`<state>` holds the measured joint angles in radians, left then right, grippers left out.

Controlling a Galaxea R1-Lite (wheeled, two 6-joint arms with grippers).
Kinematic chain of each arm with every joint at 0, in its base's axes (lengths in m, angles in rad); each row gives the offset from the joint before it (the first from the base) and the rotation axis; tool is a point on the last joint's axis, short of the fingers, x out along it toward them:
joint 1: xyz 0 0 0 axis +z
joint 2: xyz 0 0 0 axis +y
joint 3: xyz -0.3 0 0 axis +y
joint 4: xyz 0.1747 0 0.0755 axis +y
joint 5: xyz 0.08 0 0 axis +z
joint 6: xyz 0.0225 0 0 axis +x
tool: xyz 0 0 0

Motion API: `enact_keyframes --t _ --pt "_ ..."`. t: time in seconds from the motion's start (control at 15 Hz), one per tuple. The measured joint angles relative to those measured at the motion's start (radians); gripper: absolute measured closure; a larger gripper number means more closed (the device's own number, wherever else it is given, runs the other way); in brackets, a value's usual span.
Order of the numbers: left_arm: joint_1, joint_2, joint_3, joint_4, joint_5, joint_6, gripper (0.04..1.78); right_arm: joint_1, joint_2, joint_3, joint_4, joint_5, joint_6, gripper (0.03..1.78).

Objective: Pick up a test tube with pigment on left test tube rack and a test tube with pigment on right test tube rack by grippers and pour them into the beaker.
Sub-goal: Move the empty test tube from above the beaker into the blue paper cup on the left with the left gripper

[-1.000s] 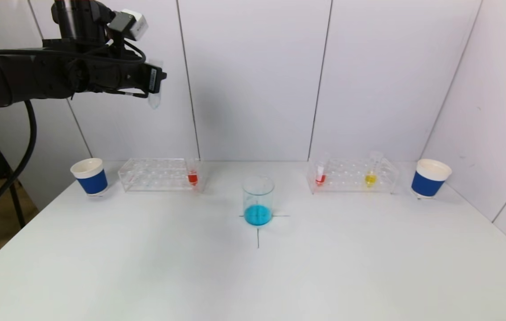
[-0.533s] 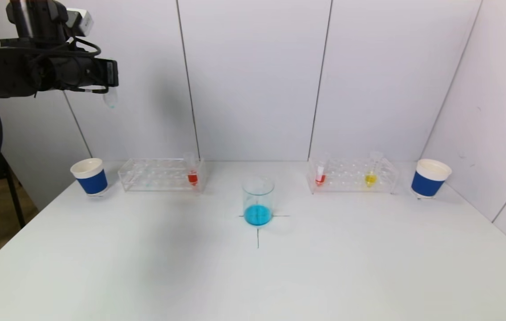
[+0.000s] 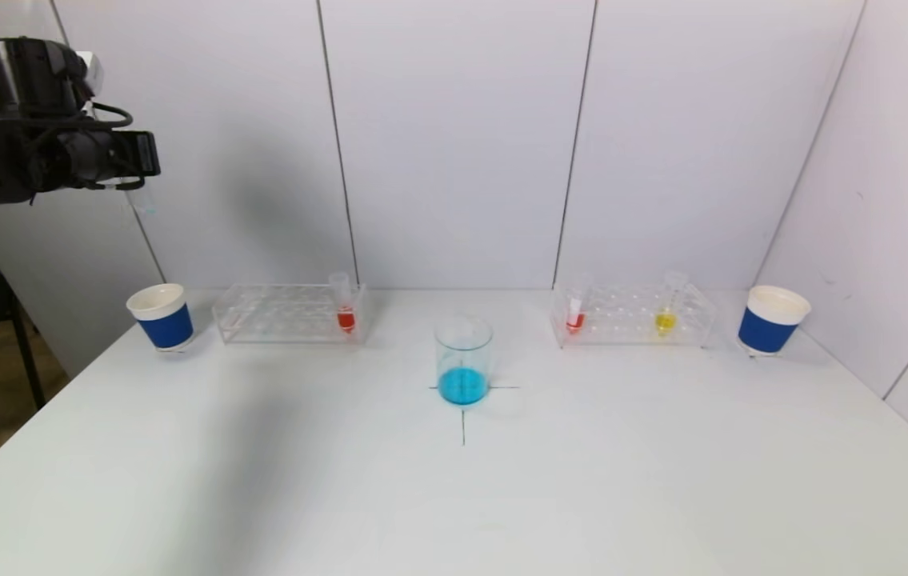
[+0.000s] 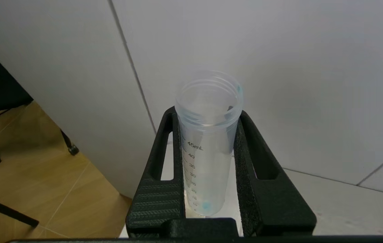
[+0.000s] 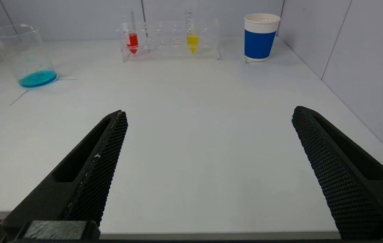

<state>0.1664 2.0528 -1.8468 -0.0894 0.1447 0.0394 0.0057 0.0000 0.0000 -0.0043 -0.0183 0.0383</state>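
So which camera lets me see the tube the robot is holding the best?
The left wrist view. The tube fills the middle there, clamped in the left gripper, almost empty with a blue speck at the bottom. The head view shows only its tip under the gripper, far off. The right wrist view misses it.

Wide open counter (image 3: 454, 496) up front

Only the beaker (image 3: 463, 360) stands mid-counter; racks and cups line the back wall.

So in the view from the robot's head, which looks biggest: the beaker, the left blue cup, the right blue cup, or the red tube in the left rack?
1. Beaker
2. Right blue cup and left blue cup, too alike to rank
3. Red tube, clearly smallest
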Motion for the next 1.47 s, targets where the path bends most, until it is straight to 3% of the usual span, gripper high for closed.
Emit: enact_keyframes --t 0.4,0.8,1.47 --pt "0.067 0.023 0.246 -0.310 0.000 -0.013 1.37 0.000 0.000 0.000 0.000 0.000 0.000 0.04" --pt "0.084 0.061 0.414 -0.487 -0.001 -0.028 1.37 0.000 0.000 0.000 0.000 0.000 0.000 0.04" --pt "0.083 0.159 0.543 -0.678 -0.002 -0.024 1.37 0.000 0.000 0.000 0.000 0.000 0.000 0.04"
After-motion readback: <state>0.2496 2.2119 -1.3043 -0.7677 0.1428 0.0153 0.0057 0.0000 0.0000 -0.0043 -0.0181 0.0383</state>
